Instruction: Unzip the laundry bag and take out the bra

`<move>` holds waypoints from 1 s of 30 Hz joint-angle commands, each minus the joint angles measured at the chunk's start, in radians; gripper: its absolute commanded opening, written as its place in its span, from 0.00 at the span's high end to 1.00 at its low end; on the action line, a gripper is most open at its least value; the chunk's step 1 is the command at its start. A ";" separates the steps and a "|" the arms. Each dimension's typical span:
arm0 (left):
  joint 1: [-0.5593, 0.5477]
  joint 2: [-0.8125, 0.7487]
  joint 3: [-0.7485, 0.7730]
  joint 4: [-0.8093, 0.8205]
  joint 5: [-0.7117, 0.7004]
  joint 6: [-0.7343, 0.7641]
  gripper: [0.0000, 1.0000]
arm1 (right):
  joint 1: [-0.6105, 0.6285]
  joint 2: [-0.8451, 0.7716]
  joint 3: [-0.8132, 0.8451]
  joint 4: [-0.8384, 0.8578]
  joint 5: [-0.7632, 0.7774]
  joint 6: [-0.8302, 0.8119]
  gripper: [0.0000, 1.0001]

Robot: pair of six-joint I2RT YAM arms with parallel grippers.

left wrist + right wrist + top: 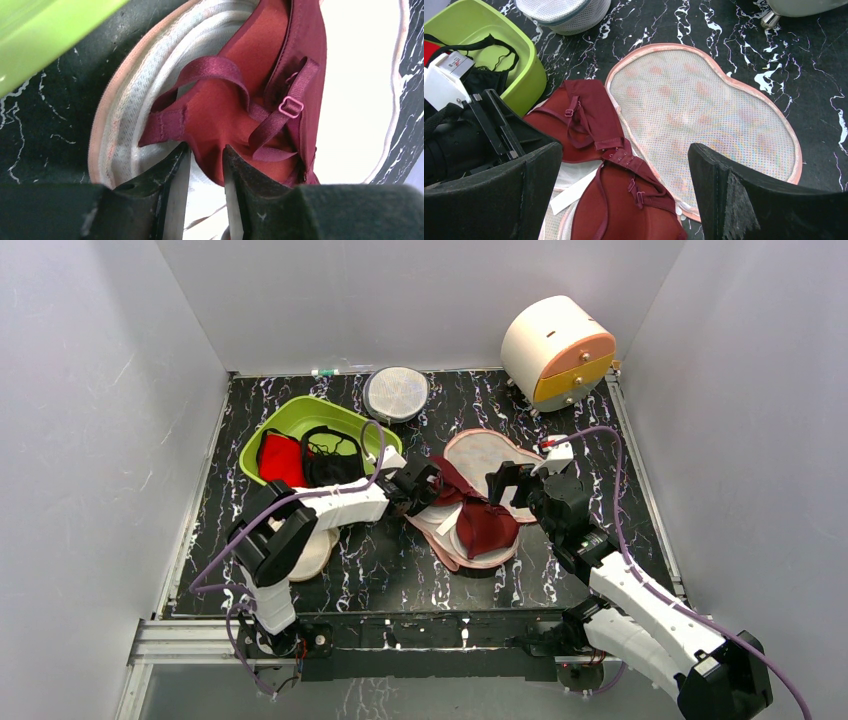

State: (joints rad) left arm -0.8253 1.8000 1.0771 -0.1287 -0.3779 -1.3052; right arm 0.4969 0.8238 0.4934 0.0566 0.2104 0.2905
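- Maroon bra (pixel 487 525) lies cups-down inside the laundry bag (pixel 490 452), which is spread wide open in the middle of the black marbled table (pixel 400 570). Its mesh flap is folded back to the far right.
- One cup sits at the bag's left end and the other at its near end, with straps and hooks showing on top.
- Left gripper (pixel 420 488) is at the left cup. In the left wrist view its fingers (pixel 170 175) stand narrowly apart with the edge of the bra (pixel 215 105) between them, over the bag's pale rim (pixel 125 100). I cannot tell whether they pinch it.
- Right gripper (pixel 512 483) hangs over the bag (pixel 704 110), its fingers spread wide and holding nothing, with the bra (pixel 624 200) below.
- Left of the bag, a green tub (pixel 300 415) holds a red garment (pixel 280 460) and a black bra (pixel 332 455).
- A grey mesh disc (pixel 396 393) stands at the far edge.
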 commanded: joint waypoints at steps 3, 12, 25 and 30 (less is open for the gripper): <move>0.030 0.000 -0.015 0.079 -0.013 0.005 0.82 | -0.003 -0.009 -0.004 0.069 0.002 -0.003 0.02; 0.032 -0.137 -0.118 0.335 0.069 0.111 1.00 | -0.003 -0.015 -0.004 0.069 0.000 -0.003 0.02; 0.049 -0.470 -0.254 0.580 0.163 0.368 1.00 | -0.003 -0.124 0.092 -0.004 -0.028 0.016 0.02; 0.152 -0.551 -0.193 0.506 0.243 0.411 1.00 | -0.003 -0.171 0.151 -0.037 -0.029 0.016 0.02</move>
State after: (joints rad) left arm -0.7536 1.3251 0.8223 0.3840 -0.1871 -0.9661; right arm 0.4965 0.6968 0.5579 0.0051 0.1844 0.2993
